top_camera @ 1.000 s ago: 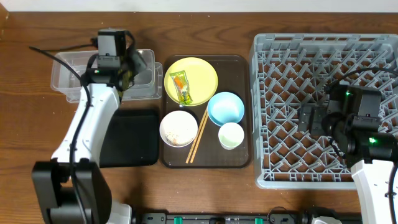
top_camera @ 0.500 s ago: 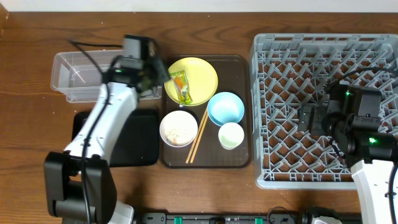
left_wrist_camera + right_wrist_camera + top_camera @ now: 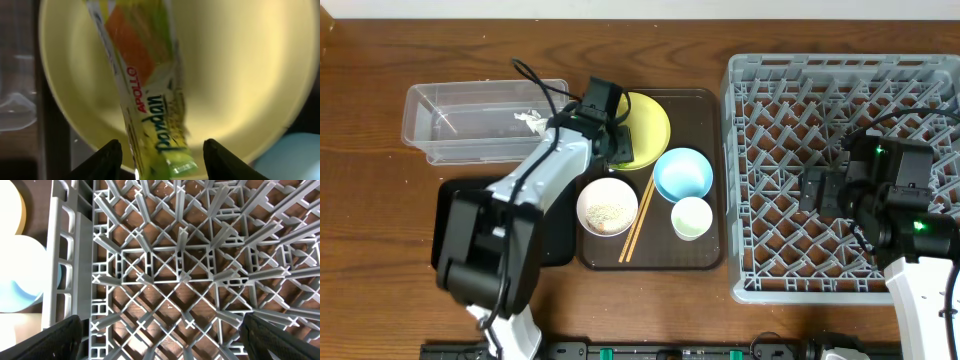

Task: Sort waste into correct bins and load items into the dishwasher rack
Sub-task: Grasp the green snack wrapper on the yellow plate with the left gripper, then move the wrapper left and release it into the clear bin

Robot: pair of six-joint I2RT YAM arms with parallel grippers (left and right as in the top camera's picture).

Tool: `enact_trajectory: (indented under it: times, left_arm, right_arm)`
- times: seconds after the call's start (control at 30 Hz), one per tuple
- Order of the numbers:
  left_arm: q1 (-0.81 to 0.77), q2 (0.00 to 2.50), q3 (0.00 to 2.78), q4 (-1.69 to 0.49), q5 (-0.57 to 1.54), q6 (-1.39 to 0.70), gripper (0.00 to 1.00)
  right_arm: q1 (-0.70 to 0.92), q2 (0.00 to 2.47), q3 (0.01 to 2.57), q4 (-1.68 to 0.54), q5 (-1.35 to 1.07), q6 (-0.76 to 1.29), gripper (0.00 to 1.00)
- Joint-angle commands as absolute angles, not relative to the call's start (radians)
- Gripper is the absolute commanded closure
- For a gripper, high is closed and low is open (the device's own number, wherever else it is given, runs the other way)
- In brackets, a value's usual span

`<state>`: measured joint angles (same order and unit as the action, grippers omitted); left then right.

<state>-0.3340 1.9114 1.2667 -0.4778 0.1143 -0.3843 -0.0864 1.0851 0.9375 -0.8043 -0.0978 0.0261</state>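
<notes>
Snack wrapper (image 3: 150, 100) now between left fingers (image 3: 102, 160)

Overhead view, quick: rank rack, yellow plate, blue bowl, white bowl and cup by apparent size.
1. Dishwasher rack, far the largest.
2. Yellow plate, partly hidden under the left arm.
3. Light blue bowl and white bowl: alike, not ranked.
4. Small cup.
</notes>
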Motion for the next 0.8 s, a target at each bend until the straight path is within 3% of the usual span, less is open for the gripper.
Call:
enact_trajectory:
  times: [0.0, 0.3, 0.57, 0.77]
  left_arm:
    - [-0.333, 1.952, 1.262, -0.466, 0.094, -0.371, 0.47]
    - [-0.331, 1.938, 1.267, -0.455, 0.093, -0.369, 0.94]
    - [-0.292, 1.758, 1.269, -0.44, 0.009, -0.372, 0.94]
    - [-0.176, 1.639, 1.269, -0.436, -0.124, -0.56, 0.94]
  right_arm:
    - [-0.059, 1.078, 0.962, -0.805, -0.105, 0.037, 0.01]
    - [-0.059, 1.078, 0.962, -0.812, -0.105, 0.036, 0.01]
    - [-0.059, 1.078, 0.962, -0.812, -0.101, 0.036, 0.01]
    - [-0.059, 1.078, 0.962, -0.812, -0.094, 0.036, 0.01]
